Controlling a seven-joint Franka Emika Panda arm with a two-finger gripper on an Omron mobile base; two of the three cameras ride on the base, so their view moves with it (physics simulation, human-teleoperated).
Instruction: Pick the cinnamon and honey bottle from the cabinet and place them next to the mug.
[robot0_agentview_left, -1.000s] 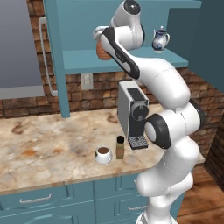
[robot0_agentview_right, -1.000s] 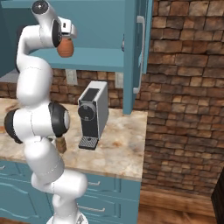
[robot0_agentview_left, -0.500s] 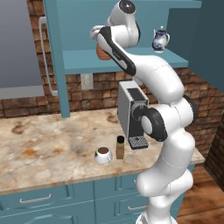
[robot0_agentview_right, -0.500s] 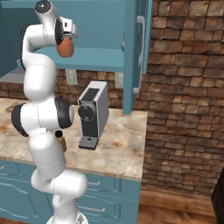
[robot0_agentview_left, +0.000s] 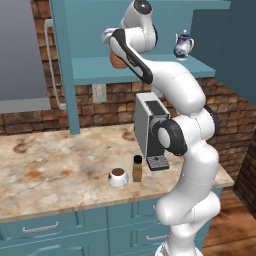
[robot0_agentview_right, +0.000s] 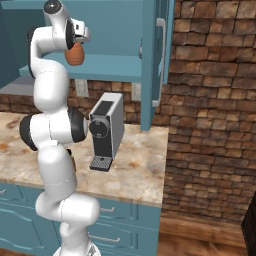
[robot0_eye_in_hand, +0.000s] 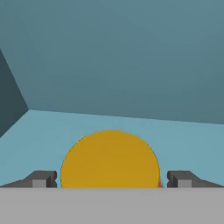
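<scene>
Kitchen corner, red-brown brick wall behind and to the right. Counter (robot0_agentview_left: 55, 165): mottled beige-and-rust stone over teal drawers (robot0_agentview_left: 45, 227) with metal bar handles. An outlet (robot0_agentview_left: 98, 92) sits on the brick under the shelf.

Cabinet (robot0_agentview_left: 150, 75): teal wall unit, open shelf, flat panel sides, plain teal back wall; a long metal handle on the door panel at left.

Honey bottle (robot0_agentview_right: 76, 55): on the cabinet shelf, terracotta body seen just below the hand in the right base view. In the hand view its yellow lid (robot0_eye_in_hand: 110, 159) sits between the two finger tips, with a gap on each side.

Gripper (robot0_eye_in_hand: 111, 179): reached up into the cabinet, jaws spread wide on either side of the lid, touching nothing that can be seen.

Blue-and-white teapot (robot0_agentview_left: 183, 46): on the same shelf, well to the right of the hand in the left base view.

Cinnamon (robot0_agentview_left: 137, 168): upright on the counter, black cap up, just beside the mug (robot0_agentview_left: 118, 176), to its right. Mug holds dark brown liquid.

Coffee machine (robot0_agentview_right: 107, 131): grey, dark front, on the counter against the brick, near the cinnamon, drip tray at its foot.
</scene>
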